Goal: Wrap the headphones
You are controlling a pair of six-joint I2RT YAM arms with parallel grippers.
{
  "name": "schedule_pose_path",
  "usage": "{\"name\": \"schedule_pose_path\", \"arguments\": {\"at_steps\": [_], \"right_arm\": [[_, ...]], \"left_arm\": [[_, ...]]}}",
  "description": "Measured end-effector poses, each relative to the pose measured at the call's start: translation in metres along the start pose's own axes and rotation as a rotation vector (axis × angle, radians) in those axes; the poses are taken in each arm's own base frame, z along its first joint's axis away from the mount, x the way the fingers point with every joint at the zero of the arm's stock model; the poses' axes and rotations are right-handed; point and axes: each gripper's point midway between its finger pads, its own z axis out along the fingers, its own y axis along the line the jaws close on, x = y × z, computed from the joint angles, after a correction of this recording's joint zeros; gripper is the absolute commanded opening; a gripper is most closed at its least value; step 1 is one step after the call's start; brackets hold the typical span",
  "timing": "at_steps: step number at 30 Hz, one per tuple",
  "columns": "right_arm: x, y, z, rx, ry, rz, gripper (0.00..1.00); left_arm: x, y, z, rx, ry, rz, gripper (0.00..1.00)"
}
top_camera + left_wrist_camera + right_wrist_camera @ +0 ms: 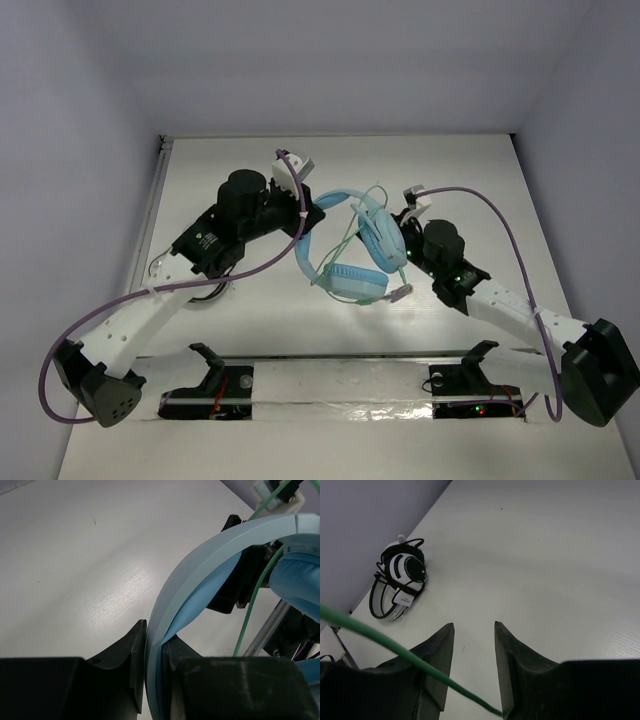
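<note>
The left jaws pinch the light blue padded headphones (352,280) by the band, and the thin pale green cable (350,626) crosses the open, empty right jaws.

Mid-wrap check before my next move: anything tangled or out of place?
The thin pale green cable lies across the right gripper, whose jaws stand open, not holding it. The left gripper clamps the headband of the light blue headphones.
</note>
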Motion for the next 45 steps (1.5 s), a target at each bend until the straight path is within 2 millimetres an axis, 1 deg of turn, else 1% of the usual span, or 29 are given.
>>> {"name": "schedule_pose_path", "arguments": {"at_steps": [1,3,4,5,9,13,16,17,18,22,25,27,29,33,35,37,38,40,41,42,45], "right_arm": [[0.005,0.0,-0.001,-0.005,0.006,0.009,0.34],[0.012,-0.002,-0.002,-0.009,0.017,0.023,0.29],[0.016,-0.002,-0.003,-0.011,0.022,0.032,0.23],[0.018,-0.002,-0.004,-0.016,0.024,0.042,0.08],[0.027,-0.001,-0.01,-0.029,0.032,0.087,0.0],[0.034,0.001,-0.014,-0.035,0.037,0.149,0.0],[0.042,0.001,-0.017,-0.038,0.046,0.215,0.03],[0.045,0.002,-0.018,-0.041,0.051,0.241,0.08],[0.049,0.002,-0.019,-0.042,0.057,0.267,0.09],[0.072,-0.006,-0.026,-0.02,0.081,0.373,0.12],[0.084,-0.013,-0.03,0.018,0.087,0.447,0.18],[0.087,-0.019,-0.031,0.05,0.081,0.481,0.17],[0.086,-0.023,-0.03,0.076,0.065,0.504,0.16],[0.088,-0.035,-0.029,0.141,0.047,0.537,0.19],[0.097,-0.045,-0.029,0.191,0.053,0.553,0.27],[0.111,-0.055,-0.032,0.244,0.077,0.563,0.34],[0.119,-0.061,-0.034,0.271,0.096,0.568,0.4],[0.132,-0.067,-0.038,0.306,0.127,0.572,0.45],[0.136,-0.069,-0.04,0.319,0.14,0.573,0.52],[0.139,-0.07,-0.042,0.326,0.149,0.575,0.56],[0.144,-0.071,-0.046,0.337,0.175,0.564,0.6]], "left_arm": [[-0.002,0.0,0.0,-0.002,-0.004,-0.003,0.0],[-0.005,0.0,-0.001,-0.009,-0.013,-0.013,0.0],[-0.006,0.001,-0.001,-0.014,-0.018,-0.019,0.0],[-0.007,0.002,-0.001,-0.023,-0.022,-0.027,0.0],[-0.011,0.01,0.002,-0.072,-0.043,-0.064,0.0],[-0.017,0.024,0.014,-0.147,-0.094,-0.137,0.0],[-0.01,0.036,0.029,-0.201,-0.118,-0.213,0.0],[-0.004,0.041,0.036,-0.218,-0.119,-0.24,0.0],[0.002,0.046,0.044,-0.233,-0.117,-0.269,0.0],[0.026,0.066,0.073,-0.306,-0.118,-0.366,0.0],[0.042,0.079,0.095,-0.349,-0.113,-0.406,0.0],[0.053,0.086,0.109,-0.372,-0.107,-0.43,0.0],[0.063,0.093,0.122,-0.391,-0.104,-0.447,0.0],[0.095,0.106,0.151,-0.421,-0.066,-0.482,0.0],[0.115,0.111,0.165,-0.432,-0.039,-0.499,0.0],[0.135,0.118,0.178,-0.446,-0.016,-0.517,0.0],[0.144,0.121,0.182,-0.458,-0.005,-0.522,0.0],[0.162,0.129,0.189,-0.492,0.018,-0.528,0.0],[0.17,0.132,0.19,-0.505,0.032,-0.528,0.0],[0.177,0.135,0.191,-0.517,0.044,-0.528,0.0],[0.187,0.14,0.193,-0.538,0.061,-0.525,0.0]]}}
